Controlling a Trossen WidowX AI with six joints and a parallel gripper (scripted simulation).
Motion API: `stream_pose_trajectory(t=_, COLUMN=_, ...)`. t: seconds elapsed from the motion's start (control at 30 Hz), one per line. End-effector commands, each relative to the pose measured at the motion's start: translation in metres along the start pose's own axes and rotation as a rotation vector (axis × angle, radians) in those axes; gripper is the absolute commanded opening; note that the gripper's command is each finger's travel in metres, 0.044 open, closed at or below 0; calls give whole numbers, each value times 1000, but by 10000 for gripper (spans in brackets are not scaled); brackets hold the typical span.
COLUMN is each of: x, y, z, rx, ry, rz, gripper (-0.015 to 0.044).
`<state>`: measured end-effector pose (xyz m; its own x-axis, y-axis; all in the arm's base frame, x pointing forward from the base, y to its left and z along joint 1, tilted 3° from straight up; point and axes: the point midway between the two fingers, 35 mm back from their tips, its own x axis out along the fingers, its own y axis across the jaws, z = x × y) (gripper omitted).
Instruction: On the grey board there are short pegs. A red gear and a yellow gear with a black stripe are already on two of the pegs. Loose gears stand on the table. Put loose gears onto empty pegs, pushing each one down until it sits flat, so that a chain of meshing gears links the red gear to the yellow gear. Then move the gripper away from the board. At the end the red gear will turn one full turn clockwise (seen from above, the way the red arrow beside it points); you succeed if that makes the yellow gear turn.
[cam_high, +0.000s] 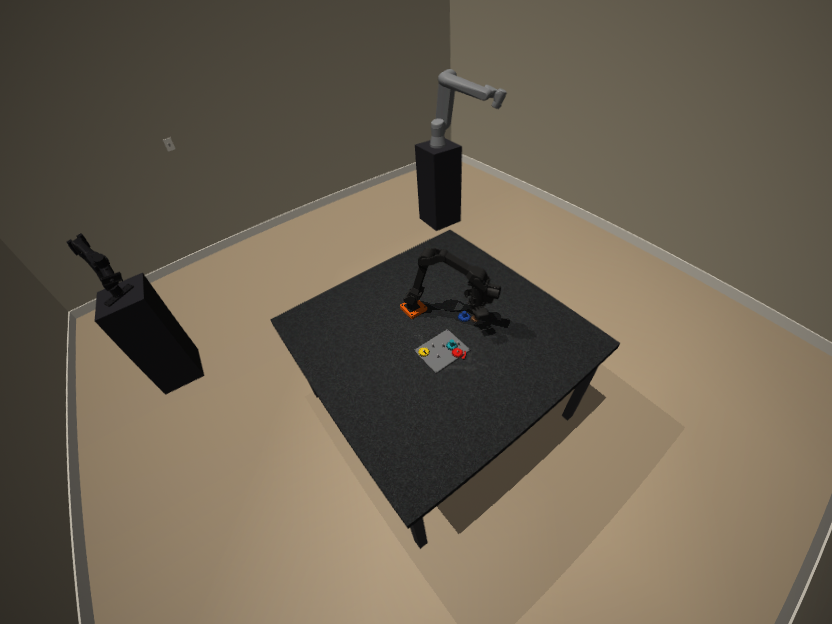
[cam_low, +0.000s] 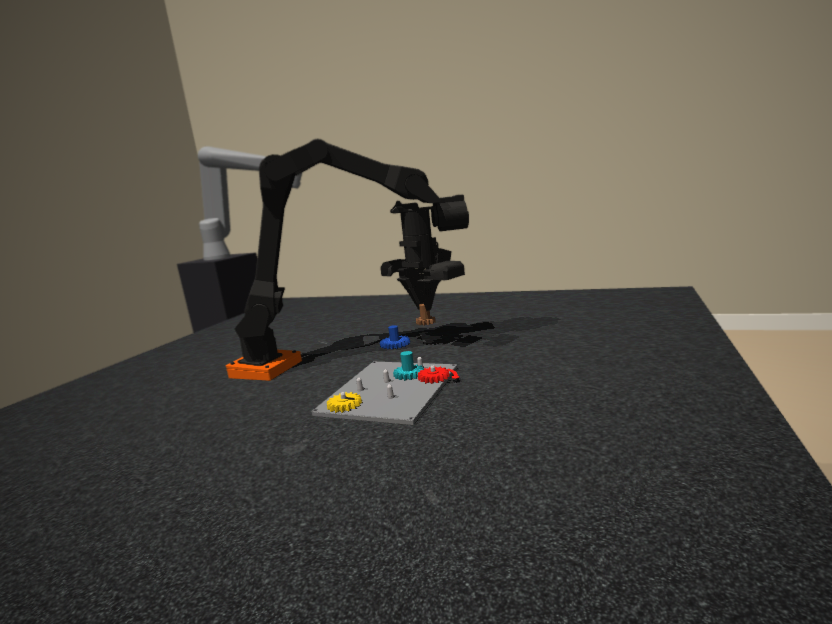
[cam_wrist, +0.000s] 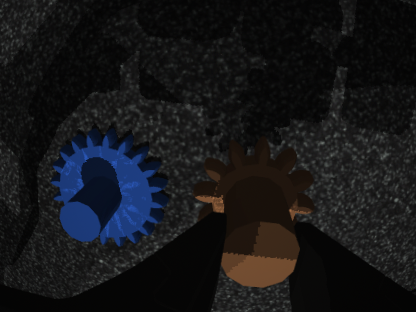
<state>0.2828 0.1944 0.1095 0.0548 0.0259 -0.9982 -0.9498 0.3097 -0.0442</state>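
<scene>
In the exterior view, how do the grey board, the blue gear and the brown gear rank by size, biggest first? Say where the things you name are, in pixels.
1. Grey board (cam_high: 440, 362) (cam_low: 403, 407)
2. Blue gear (cam_high: 464, 316) (cam_low: 394, 342) (cam_wrist: 131, 200)
3. Brown gear (cam_low: 424, 321) (cam_wrist: 260, 200), held in the gripper (cam_low: 423, 307) (cam_wrist: 258, 232)

Ext. view: board (cam_high: 436, 364) (cam_low: 406, 407) on table (cam_high: 403, 416) (cam_low: 403, 503) (cam_wrist: 370, 170), right of arm base (cam_high: 413, 313) (cam_low: 248, 371) | on board: end gear (cam_high: 421, 351) (cam_low: 344, 403) near-L corner; start gear (cam_high: 455, 352) (cam_low: 432, 375) R edge, mid gear (cam_high: 451, 345) (cam_low: 406, 364) just L of it | three pegs (cam_high: 438, 356) (cam_low: 390, 392) btwn. end gear & that pair — a fourth behind | loose gear (cam_high: 464, 316) (cam_low: 393, 341) (cam_wrist: 130, 195) on table behind board | held gear (cam_high: 474, 319) (cam_low: 424, 321) (cam_wrist: 260, 272) in gripper (cam_high: 476, 318) (cam_low: 423, 307) (cam_wrist: 258, 232), R of loose gear — above table
</scene>
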Motion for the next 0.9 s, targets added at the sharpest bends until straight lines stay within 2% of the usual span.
stream_pose_trajectory(t=0.0, x=-14, y=-2, z=1, rx=0, ry=-9, rz=-10, gripper=0)
stream_pose_trajectory(t=0.87, x=-70, y=1, z=-3, rx=-2, ry=-7, rz=-9, gripper=0)
